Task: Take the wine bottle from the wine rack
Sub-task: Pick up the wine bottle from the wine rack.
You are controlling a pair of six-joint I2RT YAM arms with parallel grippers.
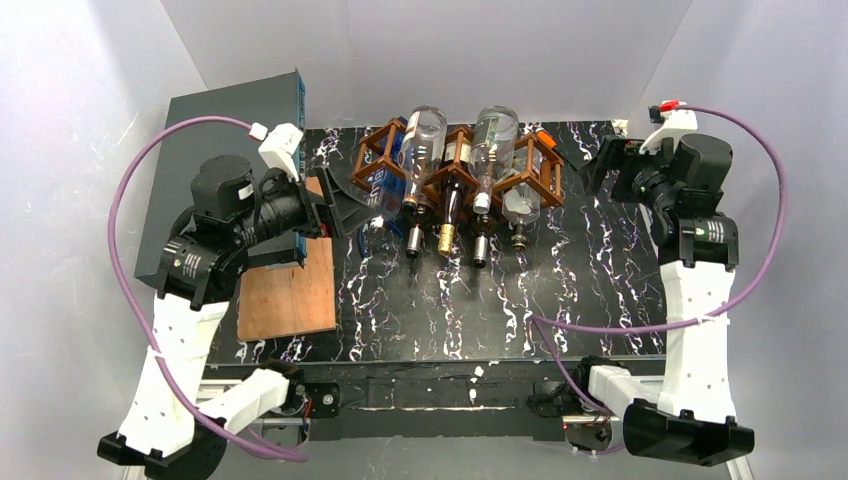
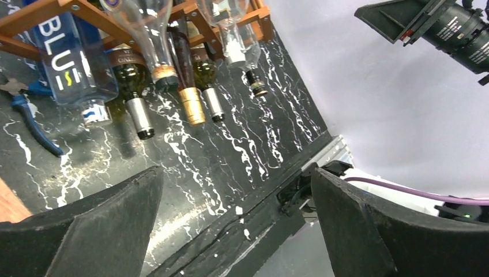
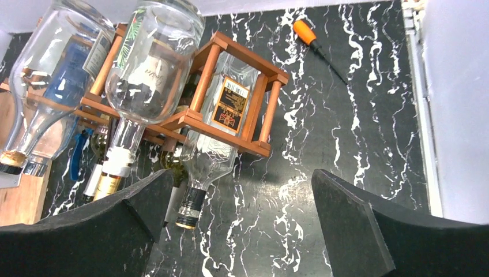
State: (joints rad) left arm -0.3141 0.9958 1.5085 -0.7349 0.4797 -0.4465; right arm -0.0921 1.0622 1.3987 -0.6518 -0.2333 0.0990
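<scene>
1. The wine rack (image 3: 203, 81) stands along the far edge of the table (image 1: 560, 290), about midway. Its cells open toward the near edge, so every neck points at the arms and offers the easiest part to grip.
2. The wine bottle (image 1: 449, 205), dark glass with a gold foil capsule, lies in a lower middle cell with its neck jutting out. Silver-capped bottles sit just beside it on both sides, and two clear bottles (image 3: 153, 63) rest on top of the frame. It probably has to slide straight out along its own axis.
3. The left gripper (image 2: 235, 173) hovers off the rack's left end with its jaws spread and nothing between them. Its camera looks across the row of necks, which suggests it is lining up an approach.
4. The right gripper (image 3: 242, 173) hangs near the far right corner, beside the end cell. Its jaws are spread too, and empty. It seems placed to steady the frame.
5. The likely risk is that a crooked pull shifts the light frame and rolls the clear bottles off.
</scene>
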